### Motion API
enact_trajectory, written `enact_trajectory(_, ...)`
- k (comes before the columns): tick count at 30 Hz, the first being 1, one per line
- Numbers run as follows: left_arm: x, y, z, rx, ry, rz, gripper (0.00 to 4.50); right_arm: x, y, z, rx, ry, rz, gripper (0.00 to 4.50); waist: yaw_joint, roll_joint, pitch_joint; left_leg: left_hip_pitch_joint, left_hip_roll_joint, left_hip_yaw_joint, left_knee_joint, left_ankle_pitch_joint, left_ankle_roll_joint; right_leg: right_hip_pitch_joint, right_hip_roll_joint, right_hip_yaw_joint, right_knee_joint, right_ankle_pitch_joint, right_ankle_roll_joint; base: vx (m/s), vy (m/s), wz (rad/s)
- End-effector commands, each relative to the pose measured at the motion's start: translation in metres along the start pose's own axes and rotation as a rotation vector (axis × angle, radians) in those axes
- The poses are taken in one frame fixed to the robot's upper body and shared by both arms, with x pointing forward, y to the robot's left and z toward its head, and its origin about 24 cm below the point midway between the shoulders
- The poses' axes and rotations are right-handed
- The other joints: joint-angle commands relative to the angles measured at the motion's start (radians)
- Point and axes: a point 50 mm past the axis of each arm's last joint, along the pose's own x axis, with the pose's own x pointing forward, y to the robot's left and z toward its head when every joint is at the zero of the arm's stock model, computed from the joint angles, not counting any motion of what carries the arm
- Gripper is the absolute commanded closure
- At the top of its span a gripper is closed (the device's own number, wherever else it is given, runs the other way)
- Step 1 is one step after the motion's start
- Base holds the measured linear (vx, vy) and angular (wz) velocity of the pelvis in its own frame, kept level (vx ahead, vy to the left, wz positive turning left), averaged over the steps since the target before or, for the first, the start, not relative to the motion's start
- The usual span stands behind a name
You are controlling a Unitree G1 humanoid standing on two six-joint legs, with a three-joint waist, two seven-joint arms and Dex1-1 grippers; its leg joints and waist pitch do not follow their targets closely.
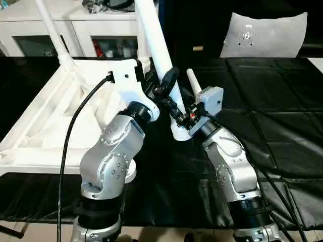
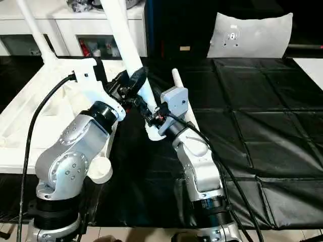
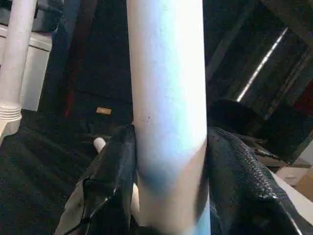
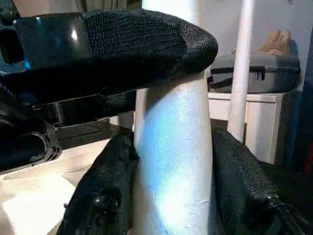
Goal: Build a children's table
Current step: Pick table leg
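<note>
Two grippers clamp one white leg (image 1: 160, 55) from the head view, likely steadying it upright beside the upturned tabletop (image 1: 45, 126) for socketing, while the left gripper (image 3: 168, 161) and the right gripper (image 4: 171, 166) each show fingers pressing its sides.

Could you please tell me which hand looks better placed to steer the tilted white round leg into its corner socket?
Probably right: the right hand grips the white round leg low beside its socket end; the left hand clamps higher.
</note>
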Motion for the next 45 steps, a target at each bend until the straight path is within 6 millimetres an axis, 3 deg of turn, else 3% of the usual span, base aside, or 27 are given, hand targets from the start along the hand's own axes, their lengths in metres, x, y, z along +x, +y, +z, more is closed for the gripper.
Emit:
enact_trajectory(1, 0.000, 0.005, -0.002, 0.016, 0.012, 0.031, 2.63, 0.005, -0.002, 0.011, -0.030, -0.056, -0.011, 2.66, -0.004, -0.007, -0.073, -0.012, 0.020, 0.012, -0.071, -0.137, 0.063, 0.067, -0.058, 0.037, -0.082, -0.361, -0.106, 0.000, 0.000, 0.00)
enact_trajectory(7, 0.000, 0.004, -0.006, 0.015, 0.029, 0.018, 2.65, 0.005, -0.001, 0.009, -0.061, -0.062, 0.013, 2.66, -0.003, -0.005, -0.075, -0.012, 0.021, 0.012, -0.070, -0.127, 0.070, 0.069, -0.058, 0.037, -0.076, -0.324, -0.130, 0.000, 0.000, 0.00)
enact_trajectory(15, -0.001, 0.012, -0.003, -0.031, 0.008, 0.059, 2.65, 0.006, -0.003, 0.009, -0.088, -0.060, 0.009, 2.66, -0.003, -0.005, -0.074, -0.012, 0.020, 0.012, -0.070, -0.136, 0.068, 0.070, -0.057, 0.037, -0.078, -0.344, -0.124, 0.000, 0.000, 0.00)
enact_trajectory(18, 0.000, 0.017, 0.000, -0.024, 0.001, 0.070, 2.65, 0.007, -0.003, 0.009, -0.063, -0.059, 0.009, 2.66, -0.005, -0.010, -0.074, -0.012, 0.019, 0.013, -0.070, -0.139, 0.070, 0.069, -0.057, 0.037, -0.079, -0.353, -0.121, 0.000, 0.000, 0.00)
enact_trajectory(21, 0.002, 0.020, 0.003, -0.011, -0.005, 0.075, 2.65, 0.007, -0.004, 0.009, -0.037, -0.051, 0.014, 1.96, -0.002, -0.006, -0.075, -0.011, 0.020, 0.012, -0.070, -0.126, 0.073, 0.068, -0.057, 0.037, -0.077, -0.332, -0.125, 0.000, 0.000, 0.00)
enact_trajectory(33, 0.004, 0.041, 0.012, 0.027, -0.015, 0.113, 2.66, 0.007, -0.009, 0.015, 0.052, -0.028, 0.096, 1.02, 0.005, -0.008, -0.079, -0.008, 0.022, 0.013, -0.067, -0.084, 0.090, 0.071, -0.059, 0.038, -0.067, -0.271, -0.158, 0.000, 0.000, 0.00)
enact_trajectory(35, 0.003, 0.044, 0.013, 0.029, 0.009, 0.073, 2.66, 0.005, -0.017, 0.021, 0.150, -0.013, 0.089, 0.71, 0.006, -0.014, -0.078, -0.008, 0.018, 0.012, -0.068, -0.072, 0.093, 0.074, -0.057, 0.039, -0.065, -0.270, -0.155, 0.000, 0.000, 0.00)
enact_trajectory(39, 0.000, 0.046, 0.015, 0.007, 0.062, -0.056, 2.66, 0.000, -0.029, 0.029, 0.203, 0.055, 0.120, 0.63, 0.005, -0.010, -0.077, -0.005, 0.019, 0.014, -0.068, -0.075, 0.079, 0.070, -0.056, 0.040, -0.065, -0.286, -0.149, 0.000, 0.000, 0.00)
enact_trajectory(45, -0.004, 0.048, 0.030, -0.017, 0.111, -0.305, 2.66, -0.013, -0.041, 0.040, 0.302, 0.198, 0.292, 0.58, 0.009, -0.013, -0.077, -0.003, 0.010, 0.015, -0.064, -0.067, 0.078, 0.075, -0.054, 0.037, -0.068, -0.319, -0.145, 0.000, 0.000, 0.00)
